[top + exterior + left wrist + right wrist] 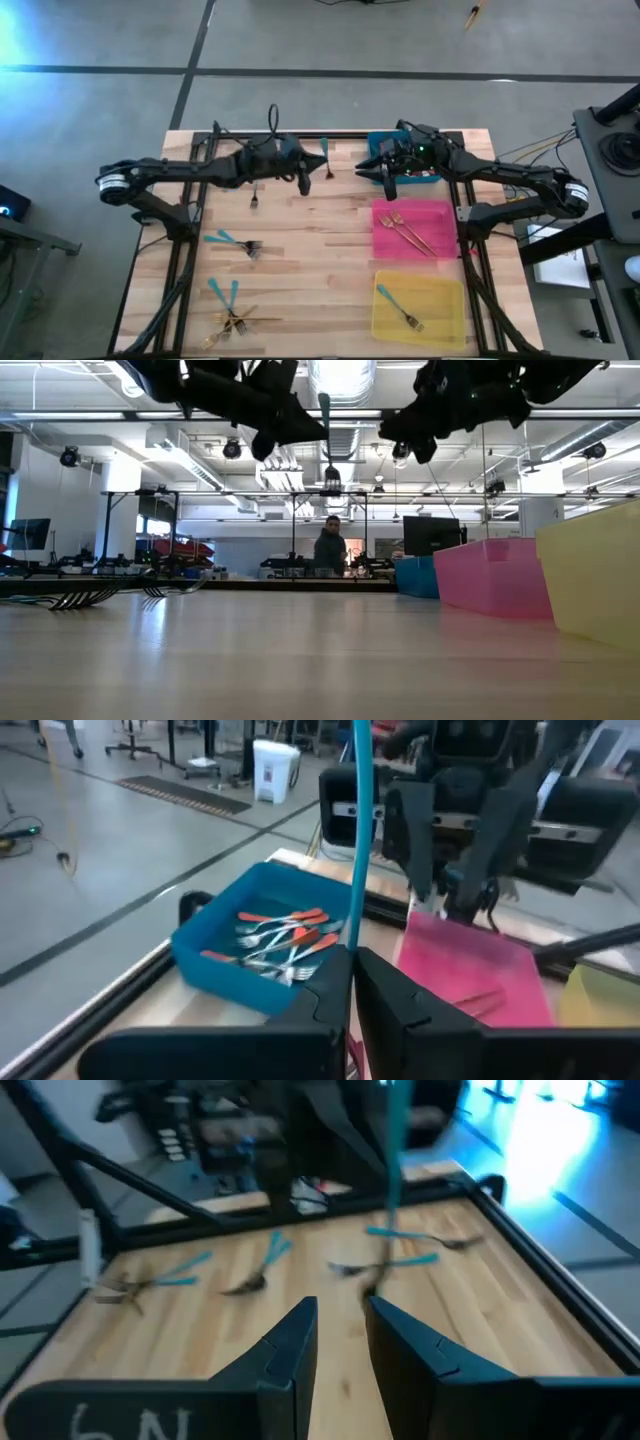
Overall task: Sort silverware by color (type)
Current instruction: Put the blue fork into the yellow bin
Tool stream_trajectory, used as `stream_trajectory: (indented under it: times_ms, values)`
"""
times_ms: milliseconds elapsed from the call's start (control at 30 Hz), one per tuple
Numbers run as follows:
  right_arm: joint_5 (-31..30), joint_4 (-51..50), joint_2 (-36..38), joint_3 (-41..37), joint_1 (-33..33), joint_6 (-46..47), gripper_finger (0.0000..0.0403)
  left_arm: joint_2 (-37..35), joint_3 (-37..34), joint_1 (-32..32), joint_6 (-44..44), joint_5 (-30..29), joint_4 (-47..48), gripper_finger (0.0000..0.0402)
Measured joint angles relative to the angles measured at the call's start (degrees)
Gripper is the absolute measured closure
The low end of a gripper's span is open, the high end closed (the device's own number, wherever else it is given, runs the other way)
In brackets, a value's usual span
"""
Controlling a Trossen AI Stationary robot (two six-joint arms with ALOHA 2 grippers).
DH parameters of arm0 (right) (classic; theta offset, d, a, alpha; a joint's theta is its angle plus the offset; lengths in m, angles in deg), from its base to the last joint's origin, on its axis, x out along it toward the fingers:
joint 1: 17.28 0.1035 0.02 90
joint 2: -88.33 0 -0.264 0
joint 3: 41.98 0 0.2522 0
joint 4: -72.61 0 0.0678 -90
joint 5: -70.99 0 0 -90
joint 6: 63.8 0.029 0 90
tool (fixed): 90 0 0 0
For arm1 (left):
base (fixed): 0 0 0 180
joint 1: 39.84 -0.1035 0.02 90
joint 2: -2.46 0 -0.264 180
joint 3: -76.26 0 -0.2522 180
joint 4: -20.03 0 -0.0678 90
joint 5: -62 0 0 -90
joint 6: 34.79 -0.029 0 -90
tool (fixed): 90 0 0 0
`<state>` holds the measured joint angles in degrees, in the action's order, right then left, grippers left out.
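My left gripper (pixel 352 960) (pixel 313 178) hovers over the table's far middle, shut on a teal-handled fork (pixel 358 820) (pixel 326 152) (pixel 324 420). My right gripper (pixel 340 1315) (pixel 388 186) is open and holds nothing; it hangs just left of the blue tray (pixel 378 140), facing the left one. Loose forks lie flat on the left half of the table: two teal ones (pixel 228 240), a mixed teal and gold heap (pixel 232 318), and two single ones (pixel 254 198). My left gripper pinches the teal-handled fork between its two fingertips (pixel 330 982). The handle (pixel 356 925) rises from the fingertips and stands roughly upright above them. The fork is lifted clear of the table. The fingers hide its lower end in the left wrist view.
Three trays line the right side: the blue one with red-handled forks (pixel 285 935), pink (pixel 440 215) with gold forks, yellow (pixel 440 300) with one teal fork (pixel 400 308). Bare wood lies between the arms. A person (pixel 330 545) stands far behind the table.
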<state>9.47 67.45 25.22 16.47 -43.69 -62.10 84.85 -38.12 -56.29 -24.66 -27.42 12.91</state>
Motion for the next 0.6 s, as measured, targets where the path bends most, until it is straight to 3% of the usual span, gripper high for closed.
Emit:
stream_trajectory:
  times_ms: [100,333,600]
  values:
    - [0.67,0.43,0.0,0.07,0.66,0.51,0.0321,3.36,-0.36,1.3,0.95,0.0,-5.05,0.0402]
    - [0.67,0.43,-0.85,0.15,1.28,1.35,0.0321,11.57,5.71,5.01,0.15,2.21,-6.1,0.0401]
    - [0.45,0.86,-0.68,0.46,1.26,1.76,0.0321,14.82,10.39,5.44,-2.26,1.46,-5.98,0.0401]
